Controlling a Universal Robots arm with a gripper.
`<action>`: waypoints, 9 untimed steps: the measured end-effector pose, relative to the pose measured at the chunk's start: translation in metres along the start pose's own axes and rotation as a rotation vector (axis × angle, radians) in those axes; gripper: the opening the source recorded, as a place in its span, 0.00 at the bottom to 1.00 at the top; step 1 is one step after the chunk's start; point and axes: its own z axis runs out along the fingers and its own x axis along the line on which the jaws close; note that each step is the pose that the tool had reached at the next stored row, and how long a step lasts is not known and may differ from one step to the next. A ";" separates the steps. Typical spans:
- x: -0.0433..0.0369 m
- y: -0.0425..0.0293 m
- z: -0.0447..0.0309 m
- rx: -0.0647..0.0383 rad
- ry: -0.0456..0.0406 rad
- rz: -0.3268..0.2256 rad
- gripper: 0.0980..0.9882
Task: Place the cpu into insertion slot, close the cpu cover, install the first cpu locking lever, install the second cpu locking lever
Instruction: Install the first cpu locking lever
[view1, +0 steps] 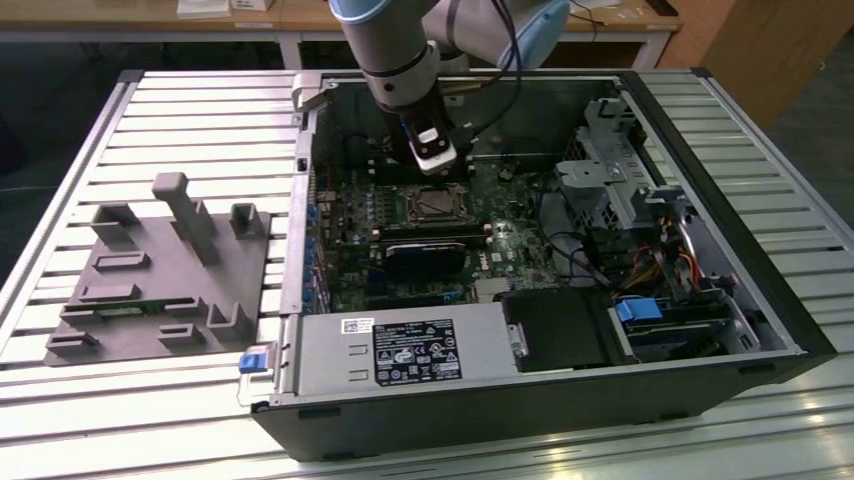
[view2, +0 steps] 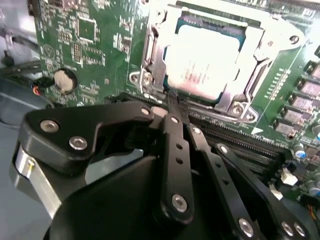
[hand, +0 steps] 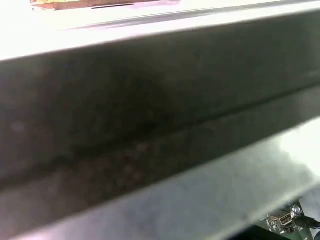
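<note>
The cpu (view2: 202, 62) sits in the insertion slot (view2: 150, 50) under the cpu cover (view2: 252, 37). The gripper (view2: 172, 102), jaws together and empty, hovers at the cover's 12 o'clock edge.

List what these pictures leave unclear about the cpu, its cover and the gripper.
- cpu locking levers: in the second wrist view the gripper hides the near edge of the cpu cover, so latching cannot be judged.
- cpu: glare washes out its top.
- insertion slot: too small in the exterior view to tell details.
- First wrist view: a blurred metal panel blocks the board.
</note>
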 end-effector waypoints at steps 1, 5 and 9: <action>0.0000 0.0000 0.0000 0.000 0.0000 0.000 0.00; -0.0001 0.0003 -0.0006 0.000 -0.0002 0.000 0.00; -0.0020 0.0015 -0.0072 0.000 -0.0003 0.000 0.00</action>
